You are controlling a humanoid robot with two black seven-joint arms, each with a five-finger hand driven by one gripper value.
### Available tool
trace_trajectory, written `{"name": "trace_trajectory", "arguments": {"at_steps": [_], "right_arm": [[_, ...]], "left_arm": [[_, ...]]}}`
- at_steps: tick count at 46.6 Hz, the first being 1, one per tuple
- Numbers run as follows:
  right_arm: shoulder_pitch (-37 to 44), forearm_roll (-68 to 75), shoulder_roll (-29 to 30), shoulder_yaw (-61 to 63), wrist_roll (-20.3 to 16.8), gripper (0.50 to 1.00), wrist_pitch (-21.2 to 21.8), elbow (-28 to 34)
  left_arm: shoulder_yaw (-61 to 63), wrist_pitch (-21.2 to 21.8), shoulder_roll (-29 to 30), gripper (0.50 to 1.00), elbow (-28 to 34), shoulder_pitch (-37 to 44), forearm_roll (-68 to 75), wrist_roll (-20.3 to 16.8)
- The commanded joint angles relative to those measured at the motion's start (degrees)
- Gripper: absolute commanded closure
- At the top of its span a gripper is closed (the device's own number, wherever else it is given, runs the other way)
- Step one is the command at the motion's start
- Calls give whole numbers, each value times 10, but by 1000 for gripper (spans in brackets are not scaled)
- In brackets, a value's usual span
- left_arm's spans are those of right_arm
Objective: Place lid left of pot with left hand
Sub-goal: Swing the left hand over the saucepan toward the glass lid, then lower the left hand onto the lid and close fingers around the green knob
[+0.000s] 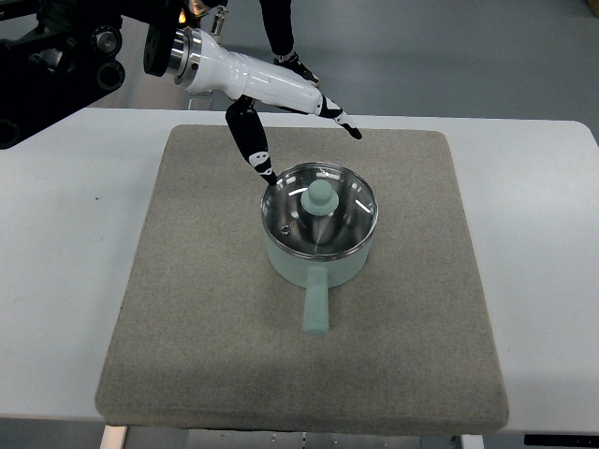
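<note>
- Top view gives me a white table (65, 271) filling most of the picture, seen steeply from above.
- On it I see a grey felt mat (206, 327), roughly square, covering the middle of the table.
- My left arm (248, 79) comes in from the upper left, white-shelled with black joints, reaching over the mat's far edge.
- A mint-green pot (318, 257) sits near the mat's centre, its handle (316, 309) pointing toward my side.
- The left hand (281, 126) is above the pot's far-left rim, fingers spread and holding nothing; the thumb (253, 140) points down to the rim, and the other fingers (332, 110) stretch right.
- The glass lid (320, 208) is on the pot, seated in the rim.
- Its green knob (321, 196) stands at the lid's centre, apart from the fingers.
</note>
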Motion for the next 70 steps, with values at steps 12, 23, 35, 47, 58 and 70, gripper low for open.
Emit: {"name": "trace_trajectory", "arguments": {"at_steps": [12,23,35,47,58,70], "right_arm": [[0,0,0,0,0,579,0,0],[0,-1,0,0,0,579,0,0],[0,-1,0,0,0,579,0,0],[0,0,0,0,0,579,0,0],[0,0,0,0,0,577,0,0],[0,0,0,-1,0,579,0,0]], "left_arm": [[7,0,-18,512,-3,3,42,-8],[12,0,-32,514,-16,1,89,-22],[15,0,-43,519,-12,2,119,-30],[15,0,-46,527,-8,3,161,-32],[13,0,-46,512,-10,5,156,-33],[8,0,-45,506,-11,5,155,-67]]}}
